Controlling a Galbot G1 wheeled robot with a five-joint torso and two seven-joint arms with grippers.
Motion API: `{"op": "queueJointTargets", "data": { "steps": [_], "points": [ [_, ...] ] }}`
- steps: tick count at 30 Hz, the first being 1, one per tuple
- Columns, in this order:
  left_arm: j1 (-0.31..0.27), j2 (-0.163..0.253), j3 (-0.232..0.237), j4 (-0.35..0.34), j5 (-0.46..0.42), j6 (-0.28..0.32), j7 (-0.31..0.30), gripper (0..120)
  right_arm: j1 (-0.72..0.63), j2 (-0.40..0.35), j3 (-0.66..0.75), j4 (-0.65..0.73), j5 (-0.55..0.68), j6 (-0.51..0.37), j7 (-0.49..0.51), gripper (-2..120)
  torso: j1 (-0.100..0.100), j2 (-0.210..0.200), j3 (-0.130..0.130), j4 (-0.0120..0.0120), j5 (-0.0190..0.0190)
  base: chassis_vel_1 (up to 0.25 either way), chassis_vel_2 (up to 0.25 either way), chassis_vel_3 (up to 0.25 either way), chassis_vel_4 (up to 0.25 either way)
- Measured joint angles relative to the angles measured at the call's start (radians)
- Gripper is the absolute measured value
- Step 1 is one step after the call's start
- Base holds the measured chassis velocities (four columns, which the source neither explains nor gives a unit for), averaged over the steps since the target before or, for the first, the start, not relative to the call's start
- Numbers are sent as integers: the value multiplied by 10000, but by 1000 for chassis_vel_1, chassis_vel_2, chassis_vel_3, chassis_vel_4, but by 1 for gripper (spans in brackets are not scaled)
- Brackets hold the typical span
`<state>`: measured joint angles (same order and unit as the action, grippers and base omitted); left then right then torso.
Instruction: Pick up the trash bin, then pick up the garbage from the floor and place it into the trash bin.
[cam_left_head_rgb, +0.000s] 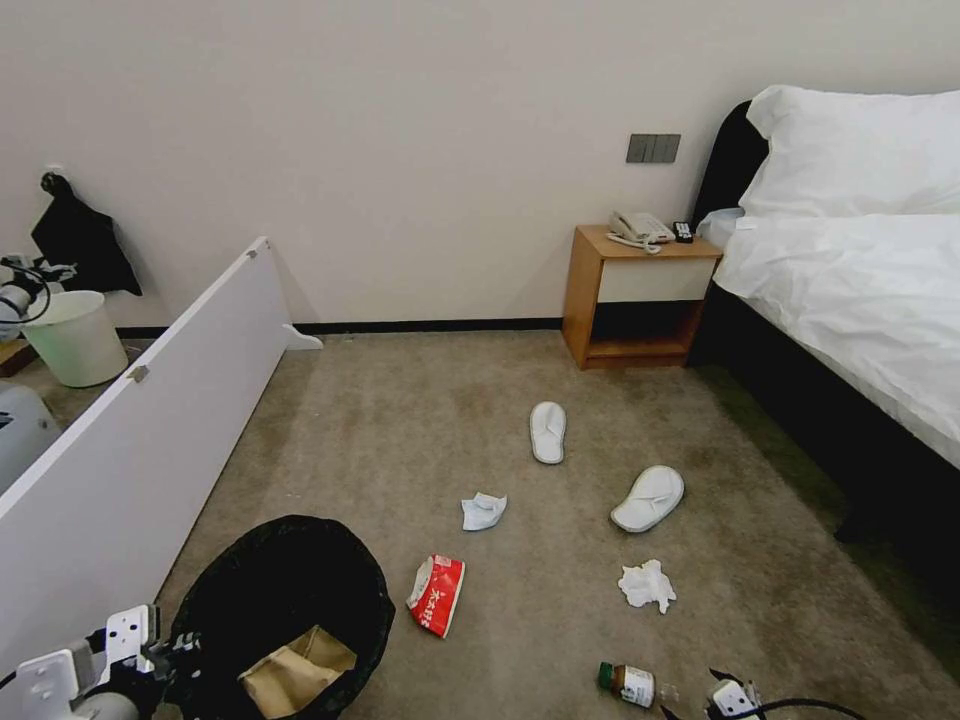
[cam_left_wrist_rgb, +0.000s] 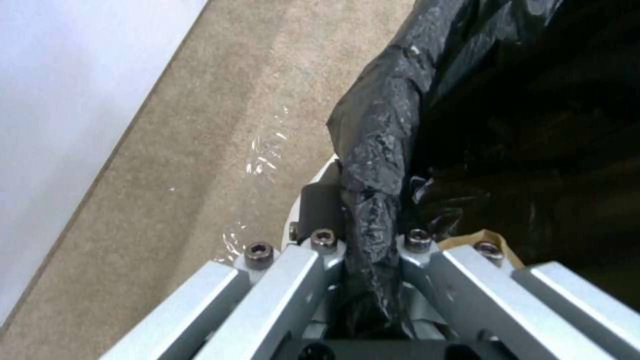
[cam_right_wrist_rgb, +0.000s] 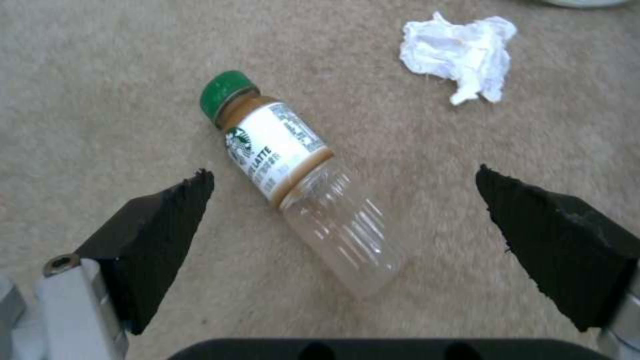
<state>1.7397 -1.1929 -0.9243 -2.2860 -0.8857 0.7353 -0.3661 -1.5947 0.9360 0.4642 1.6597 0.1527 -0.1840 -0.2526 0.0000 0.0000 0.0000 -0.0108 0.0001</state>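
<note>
While L arm carries, R arm picks:
L tool (cam_left_wrist_rgb: 373, 280): clamped on trash bin (cam_left_head_rgb: 285, 600) rim thru black liner, head view 7 o'clock; keeps mouth up for drops.
Bin load: cardboard scrap (cam_left_head_rgb: 295, 670) inside.
R tool (cam_right_wrist_rgb: 343, 215): wide open, empty, straddling bottle (cam_right_wrist_rgb: 300, 180) lying on carpet; head view 5 o'clock.
Floor litter: tissue (cam_right_wrist_rgb: 460, 52) at 1 o'clock of bottle; red wrapper (cam_left_head_rgb: 437, 594), slippers (cam_left_head_rgb: 648, 497) centre.
</note>
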Motion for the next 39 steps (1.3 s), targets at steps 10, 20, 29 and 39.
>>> {"op": "queueJointTargets", "data": {
  "steps": [10,20,29,39],
  "points": [
    [-72,-86,-28,-195,42,0,-181,2,1821,-795,-2062,-1204,291,-284,-276,100,0,0,0,0,-1,0,0,0,0],
    [-17,-87,-189,-374,34,0,-248,2,3296,-769,-3628,-2258,574,-334,-290,100,0,0,1,1,0,0,0,0,0],
    [6,-111,-252,-373,-3,0,-242,2,3991,-840,-4275,-2639,728,-371,-273,100,0,0,1,1,-2,0,0,0,0],
    [22,-93,-295,-373,-40,0,-226,2,4137,-869,-4494,-2875,662,-383,-245,100,0,0,0,0,-1,0,0,0,0]
  ]
}}
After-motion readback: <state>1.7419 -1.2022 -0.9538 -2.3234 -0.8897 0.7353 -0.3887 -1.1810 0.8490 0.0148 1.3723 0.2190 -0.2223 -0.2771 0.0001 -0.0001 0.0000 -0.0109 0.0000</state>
